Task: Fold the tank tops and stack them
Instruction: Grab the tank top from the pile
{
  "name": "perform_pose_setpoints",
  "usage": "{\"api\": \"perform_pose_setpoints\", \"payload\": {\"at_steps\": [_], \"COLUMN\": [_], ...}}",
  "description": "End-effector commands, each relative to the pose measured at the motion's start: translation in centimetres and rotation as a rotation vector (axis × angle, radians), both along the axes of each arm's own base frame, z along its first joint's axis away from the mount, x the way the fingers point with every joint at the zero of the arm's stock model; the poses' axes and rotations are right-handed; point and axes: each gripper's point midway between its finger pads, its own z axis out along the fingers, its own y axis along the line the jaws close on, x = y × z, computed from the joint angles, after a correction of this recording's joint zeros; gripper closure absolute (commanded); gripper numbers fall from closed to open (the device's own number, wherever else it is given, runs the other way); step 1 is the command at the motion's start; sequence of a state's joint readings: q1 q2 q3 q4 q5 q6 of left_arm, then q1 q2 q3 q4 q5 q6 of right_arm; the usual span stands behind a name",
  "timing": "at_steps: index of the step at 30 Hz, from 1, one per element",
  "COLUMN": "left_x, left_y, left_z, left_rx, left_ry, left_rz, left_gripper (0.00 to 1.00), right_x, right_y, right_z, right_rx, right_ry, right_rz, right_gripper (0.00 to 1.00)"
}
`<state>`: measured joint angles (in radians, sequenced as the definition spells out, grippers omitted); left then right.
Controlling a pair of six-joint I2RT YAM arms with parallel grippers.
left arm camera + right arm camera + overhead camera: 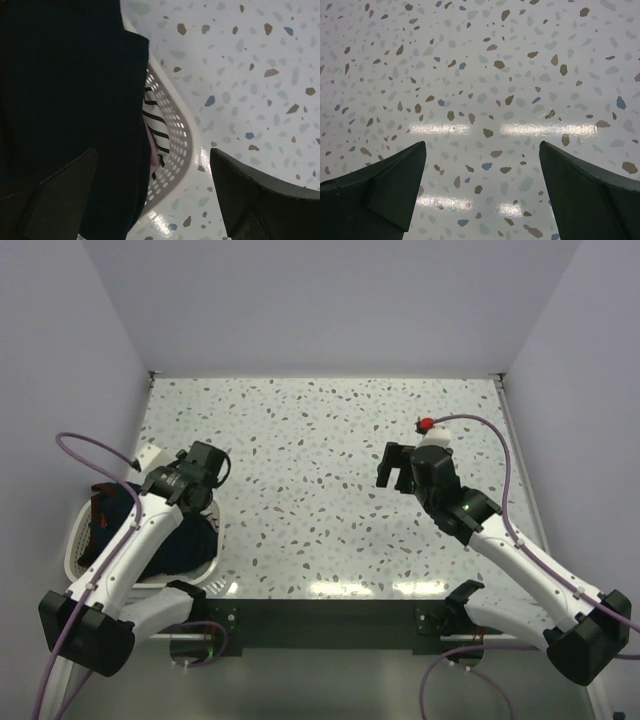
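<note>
Navy cloth of a tank top (70, 100) fills the basket (176, 150) beneath the left gripper (152, 157), jaws apart. Closing here may catch the basket's rim or drag up several tops at once. The right gripper (482, 147), jaws also apart, hangs over the bench (480, 60), well apart from the basket.

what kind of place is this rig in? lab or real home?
Most likely a lab test cell, not a home: a speckled tabletop boxed in by plain pale walls, left arm and right arm bolted at its near edge, and a white slotted basket holding navy cloth.
</note>
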<state>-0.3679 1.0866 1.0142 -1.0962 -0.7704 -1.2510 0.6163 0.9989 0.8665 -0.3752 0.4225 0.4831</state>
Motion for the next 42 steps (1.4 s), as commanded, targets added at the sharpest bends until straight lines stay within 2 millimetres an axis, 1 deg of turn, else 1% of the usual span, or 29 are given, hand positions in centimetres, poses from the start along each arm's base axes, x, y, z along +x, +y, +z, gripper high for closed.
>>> {"api": "perform_pose_setpoints", "payload": {"at_steps": [1, 3, 5, 10, 13, 14, 16, 17, 19, 20, 21, 23, 24, 26, 28, 29, 30, 31, 32, 33, 34, 35, 36, 37, 38, 39, 40, 41, 42], "left_x": [-3.3, -3.6, -3.7, -4.2, -4.1, -4.1, -4.1, -4.1, -4.0, -3.7, -3.3, -2.4, -1.6, -0.2, 1.9, 2.6, 3.4, 4.4, 4.9, 5.4, 6.2, 6.6, 6.7, 7.4, 7.7, 7.7, 8.1, 7.9, 7.8], "left_y": [2.8, 3.1, 3.2, 3.1, 3.0, 2.9, 2.9, 2.8, 2.9, 3.0, 3.1, 3.1, 3.0, 2.8, 2.0, 1.6, 0.9, 0.1, -0.6, -1.2, -3.2, -4.2, -5.1, -7.8, -9.2, -10.4, -14.0, -15.1, -16.9], "left_z": [-1.9, -3.2, -3.8, -5.0, -5.7, -5.9, -6.2, -6.2, -5.8, -5.1, -4.2, -2.2, -0.5, 2.5, 7.3, 8.9, 11.7, 13.3, 14.6, 17.7, 18.4, 19.5, 22.3, 22.6, 23.4, 25.5, 25.3, 27.2, 27.6], "left_rx": [0.004, -0.032, -0.041, -0.05, -0.057, -0.058, -0.061, -0.062, -0.052, -0.052, -0.035, -0.028, -0.005, -0.004, 0.009, 0.015, 0.002, 0.029, 0.034, 0.043, 0.045, 0.052, 0.061, 0.057, 0.056, 0.059, 0.056, 0.056, 0.069], "left_ry": [0.043, 0.069, 0.076, 0.102, 0.107, 0.107, 0.107, 0.105, 0.099, 0.078, 0.063, 0.011, -0.011, -0.1, -0.217, -0.256, -0.322, -0.343, -0.36, -0.415, -0.415, -0.429, -0.484, -0.483, -0.495, -0.538, -0.527, -0.567, -0.568], "left_rz": [0.199, 0.23, 0.249, 0.276, 0.268, 0.266, 0.255, 0.25, 0.235, 0.222, 0.197, 0.157, 0.1, 0.05, -0.058, -0.097, -0.148, -0.214, -0.248, -0.281, -0.341, -0.37, -0.394, -0.461, -0.5, -0.525, -0.609, -0.62, -0.659], "left_gripper": [0.01, 0.05, 0.09, 0.15, 0.25, 0.35, 0.48, 0.64, 0.8, 0.96, 1.0, 1.0, 1.0, 1.0, 1.0, 1.0, 1.0, 1.0, 1.0, 1.0, 1.0, 1.0, 1.0, 1.0, 1.0, 1.0, 1.0, 1.0, 1.0], "right_x": [-0.3, -0.3, -0.3, -0.3, -0.3, -0.3, -0.3, -0.3, -0.3, -0.3, -0.3, -0.3, -0.3, -0.2, -0.1, 0.0, 0.1, 0.1, 0.2, 0.3, 0.3, 0.5, 0.5, 0.6, 0.8, 0.8, 0.9, 1.0, 1.1], "right_y": [0.6, 0.6, 0.6, 0.6, 0.7, 0.7, 0.7, 0.8, 0.7, 0.7, 0.7, 0.7, 0.7, 0.7, 0.7, 0.7, 0.8, 0.9, 1.0, 1.0, 1.0, 1.0, 1.0, 0.8, 0.6, 0.5, 0.3, 0.0, -0.2], "right_z": [-0.1, -0.4, -0.5, -0.7, -0.7, -0.7, -0.7, -0.7, -0.5, -0.5, -0.5, -0.4, -0.3, 0.1, 0.6, 1.0, 1.2, 1.6, 2.1, 2.2, 2.5, 3.1, 3.4, 3.8, 4.4, 4.8, 5.4, 5.8, 6.1], "right_rx": [0.03, 0.026, 0.022, 0.021, 0.022, 0.023, 0.023, 0.022, 0.026, 0.023, 0.025, 0.027, 0.027, 0.028, 0.029, 0.035, 0.037, 0.044, 0.05, 0.05, 0.054, 0.056, 0.058, 0.055, 0.052, 0.054, 0.05, 0.046, 0.043], "right_ry": [0.008, 0.014, 0.02, 0.027, 0.028, 0.028, 0.028, 0.03, 0.025, 0.025, 0.024, 0.023, 0.022, 0.013, 0.003, -0.004, -0.008, -0.014, -0.023, -0.026, -0.031, -0.043, -0.05, -0.058, -0.072, -0.081, -0.094, -0.105, -0.112], "right_rz": [0.027, 0.025, 0.023, 0.023, 0.025, 0.027, 0.027, 0.028, 0.027, 0.026, 0.027, 0.027, 0.025, 0.026, 0.022, 0.023, 0.025, 0.026, 0.026, 0.026, 0.024, 0.021, 0.019, 0.015, 0.002, -0.002, -0.011, -0.028, -0.037], "right_gripper": [0.01, 0.02, 0.01, 0.01, 0.01, 0.01, 0.02, 0.01, 0.02, 0.02, 0.01, 0.01, 0.01, 0.01, 0.01, 0.01, 0.01, 0.01, 0.01, 0.02, 0.01, 0.01, 0.01, 0.01, 0.01, 0.01, 0.01, 0.01, 0.01]}}
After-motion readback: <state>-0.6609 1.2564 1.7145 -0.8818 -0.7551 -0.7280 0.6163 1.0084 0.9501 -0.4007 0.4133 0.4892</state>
